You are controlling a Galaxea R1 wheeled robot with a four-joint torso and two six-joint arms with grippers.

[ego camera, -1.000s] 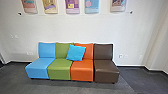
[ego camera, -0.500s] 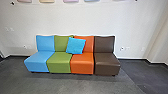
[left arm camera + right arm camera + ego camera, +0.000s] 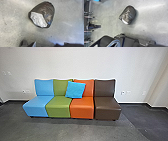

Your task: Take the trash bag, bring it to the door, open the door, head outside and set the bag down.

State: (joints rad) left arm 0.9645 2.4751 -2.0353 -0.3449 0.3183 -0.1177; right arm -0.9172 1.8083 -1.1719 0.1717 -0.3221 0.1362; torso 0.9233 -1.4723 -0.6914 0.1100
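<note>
Trash bag is down on the grey floor, in sight of both wrist cameras. Bare floor all round it in the left wrist view, nothing gripping it. Dark shiny plastic, squat and rounded, one pale patch on it; can't tell if that's glare or contents.

Handling, my read: fairly light, soft, will sag and change shape when lifted. Film looks slick, so a shallow pinch could slide off or tear. Best hold is a deep bunch of gathered plastic at the neck, but I can't make out a knot. Failing that, take a thick fold on top, not the smooth side.

Arms: both wrists look down at the floor, clear of the bag. Left is probably the closer one, as the bag looks bigger from there. Robot's dark base shows in the right wrist view, so that wrist is likely tucked near the body. Open or shut, either side: can't tell.

Head view: four joined seats mid-frame, blue, green, orange, brown. Turquoise cushion tilted against the green and orange backs, just above centre. White wall across the upper frame.

Task looks to be at the pickup stage.
</note>
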